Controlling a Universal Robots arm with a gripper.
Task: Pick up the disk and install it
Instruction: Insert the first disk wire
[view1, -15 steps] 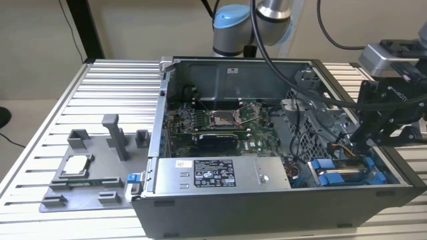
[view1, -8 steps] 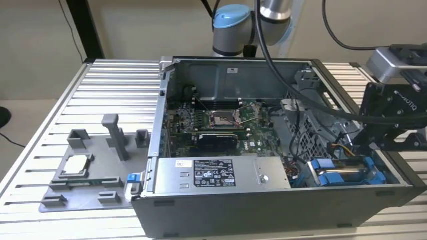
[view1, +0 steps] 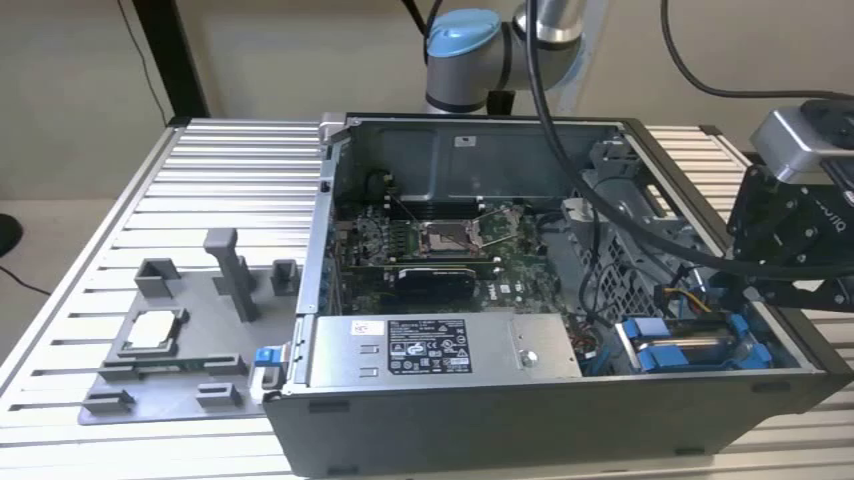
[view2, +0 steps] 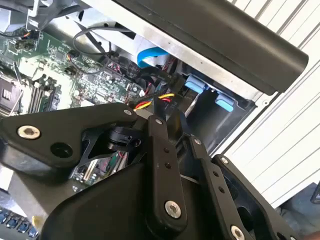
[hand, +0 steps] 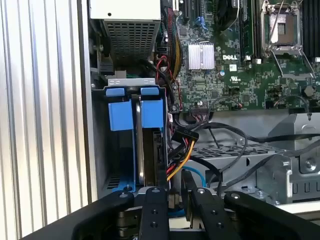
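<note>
The gripper (hand: 175, 200), its fingers slightly apart, hangs just above the disk (hand: 148, 150), a thin grey metal slab with blue plastic sides standing on edge in the computer case (view1: 534, 420).

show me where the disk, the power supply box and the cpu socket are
disk (hand: 148, 150), first wrist view, its metal edge between the blue bracket sides
power supply box (view1: 434, 348), exterior view, its black label
cpu socket (view1: 447, 236), exterior view, its centre

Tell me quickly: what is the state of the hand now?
Hand: open, holding nothing, above the disk that sits in its bay in the case.
</note>
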